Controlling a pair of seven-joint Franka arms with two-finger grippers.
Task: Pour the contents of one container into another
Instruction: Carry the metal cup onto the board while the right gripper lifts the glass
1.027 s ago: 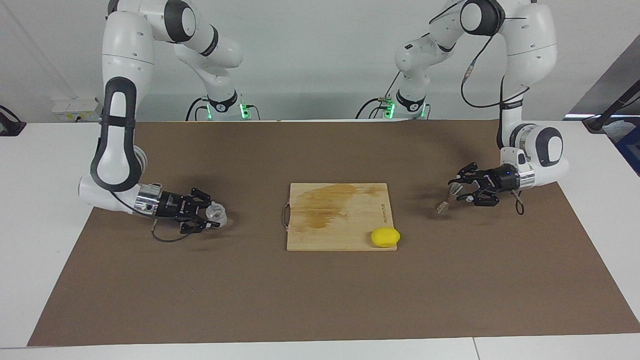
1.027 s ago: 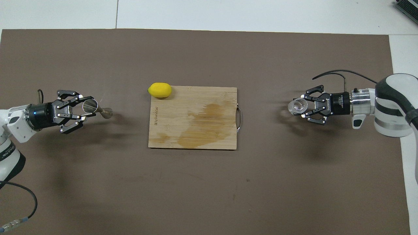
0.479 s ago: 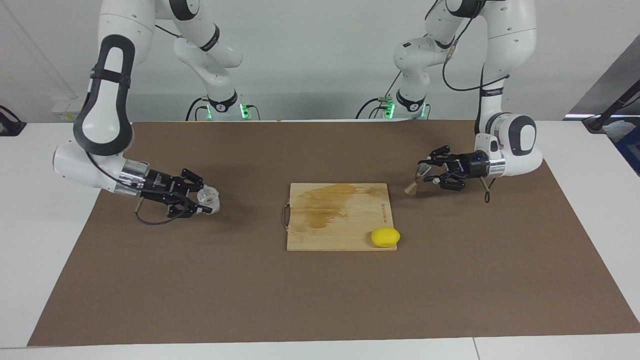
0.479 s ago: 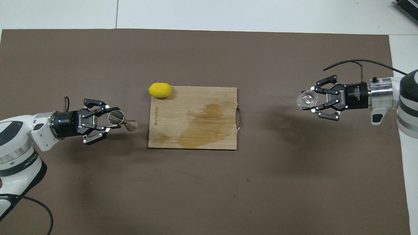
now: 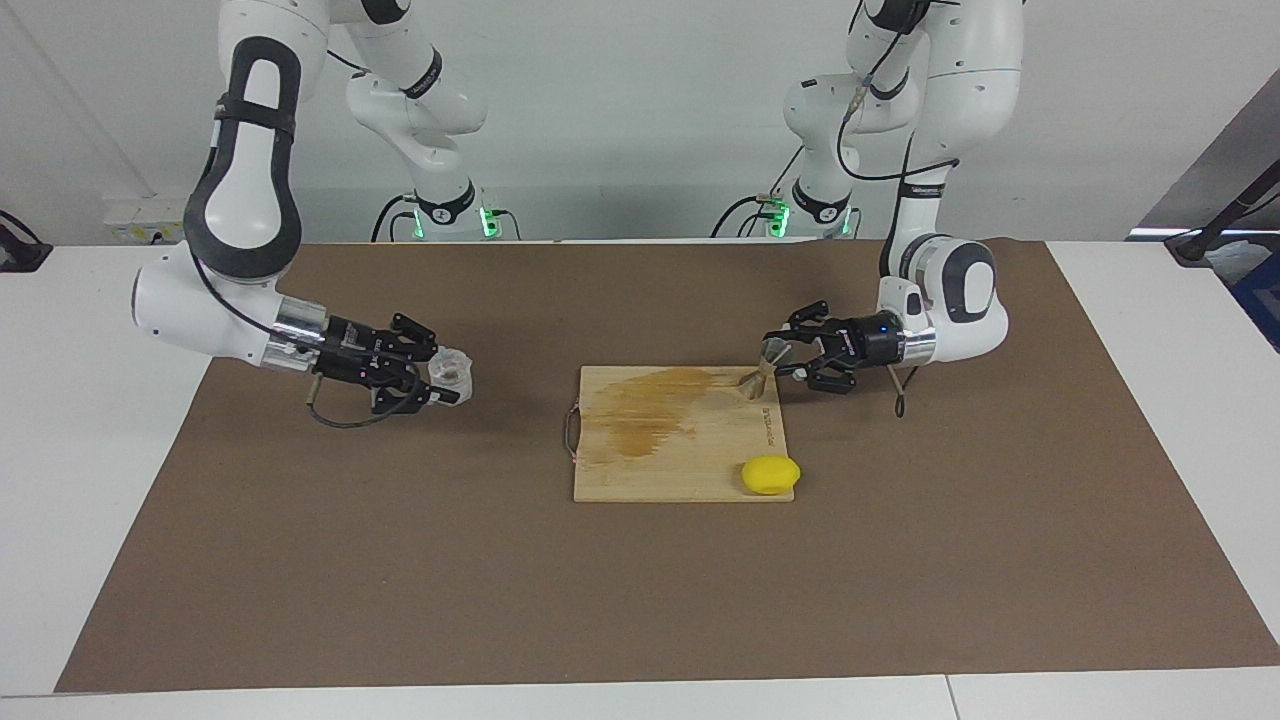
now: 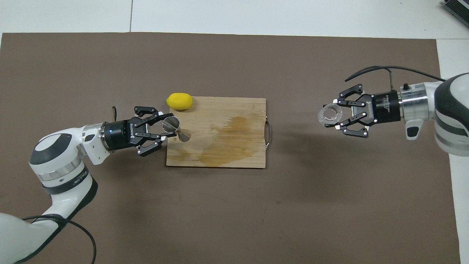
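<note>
The small silver metal jigger [image 5: 764,366] [image 6: 176,129] hangs tilted in my left gripper [image 5: 778,358] [image 6: 169,127], which is shut on its upper cone. It is over the corner of the wooden cutting board [image 5: 680,445] [image 6: 220,146] toward the left arm's end. The clear glass cup [image 5: 451,372] [image 6: 331,114] is held up above the brown mat, with my right gripper [image 5: 438,380] [image 6: 339,114] shut on it, off the board's handle end. I cannot tell what is inside the cup.
A yellow lemon [image 5: 769,474] [image 6: 179,101] lies at the board's corner farthest from the robots, toward the left arm's end. The board has a brownish stain and a metal handle [image 5: 571,430]. The brown mat [image 5: 640,600] covers the table.
Both arms have carried their loads inward toward the board. The jigger went from over the mat to over the board's corner. The glass cup rose and moved closer to the handle end.
</note>
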